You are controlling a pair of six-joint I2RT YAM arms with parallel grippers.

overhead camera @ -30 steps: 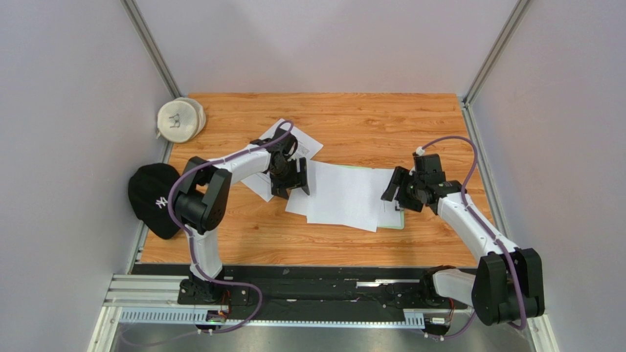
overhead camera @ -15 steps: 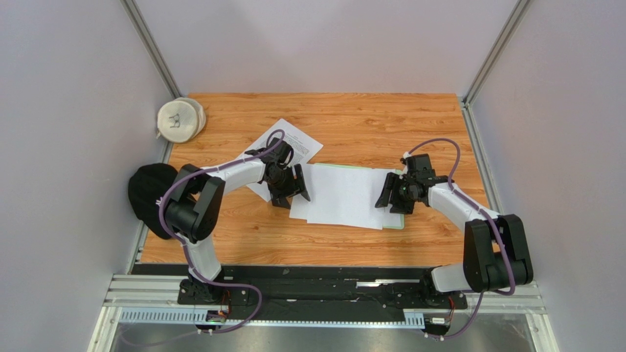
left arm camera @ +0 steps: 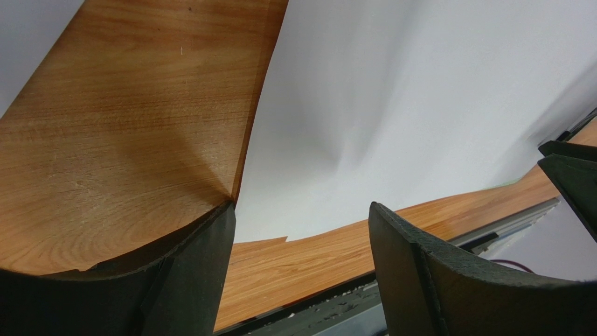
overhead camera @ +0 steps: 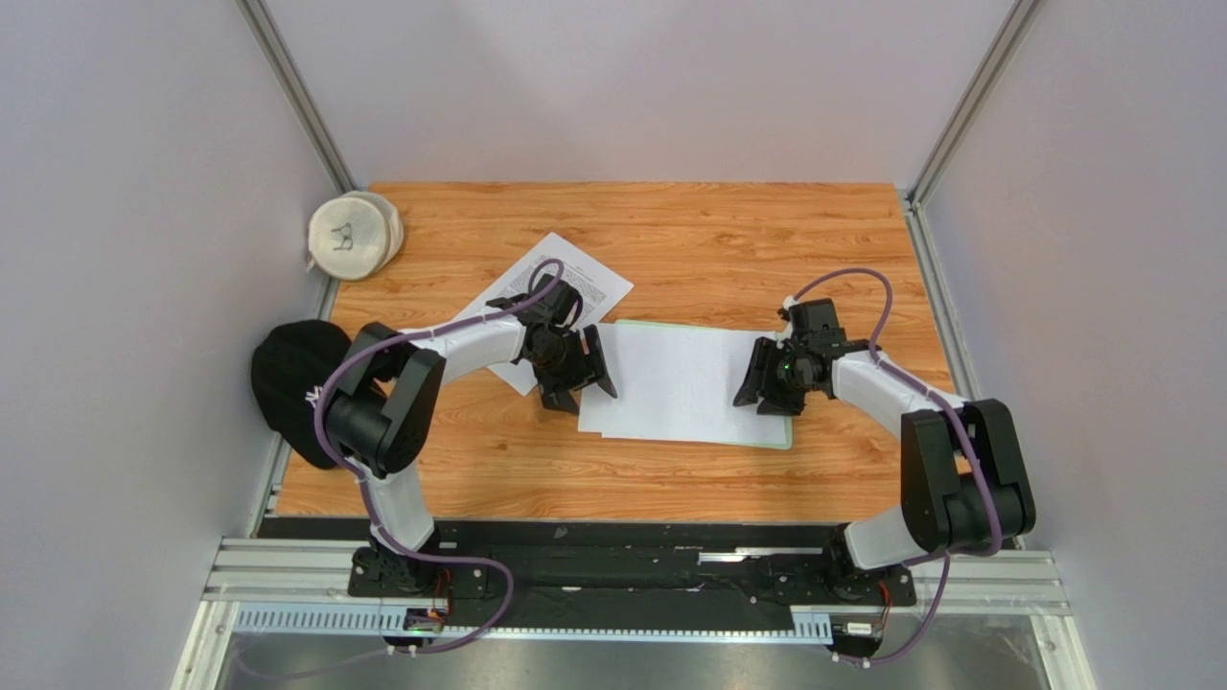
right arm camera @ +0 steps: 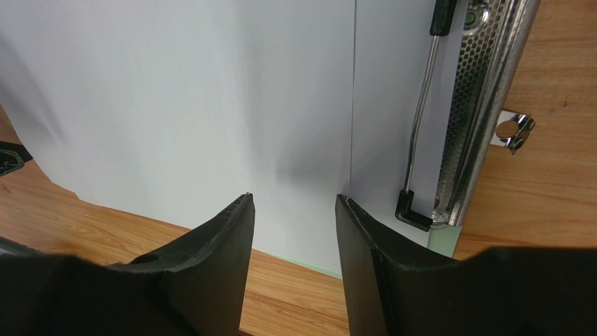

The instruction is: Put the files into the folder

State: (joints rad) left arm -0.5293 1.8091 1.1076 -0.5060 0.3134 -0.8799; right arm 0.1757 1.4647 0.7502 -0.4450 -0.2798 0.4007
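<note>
Blank-faced white sheets, the files [overhead camera: 677, 385], lie stacked on the pale green folder [overhead camera: 779, 442] at the table's middle. Only thin green edges of the folder show. My left gripper [overhead camera: 579, 377] is open at the stack's left edge, one finger at the paper's corner [left arm camera: 242, 210]; in the left wrist view [left arm camera: 301, 208] nothing is between the jaws. My right gripper [overhead camera: 761, 385] is open over the stack's right end. In the right wrist view [right arm camera: 294, 199] it is just left of the metal clip [right arm camera: 476, 105], over the sheets [right arm camera: 210, 105]. Another printed sheet [overhead camera: 576, 276] lies back left, partly under my left arm.
A black cap [overhead camera: 295, 385] lies at the table's left edge. A round cream pouch [overhead camera: 353, 233] sits at the back left corner. Grey walls close in three sides. The arms' rail [overhead camera: 619, 575] runs along the near edge.
My right gripper lowered onto the stack's right end. My left gripper shifted slightly at the left edge. The sheets now lie squarer on the folder.
</note>
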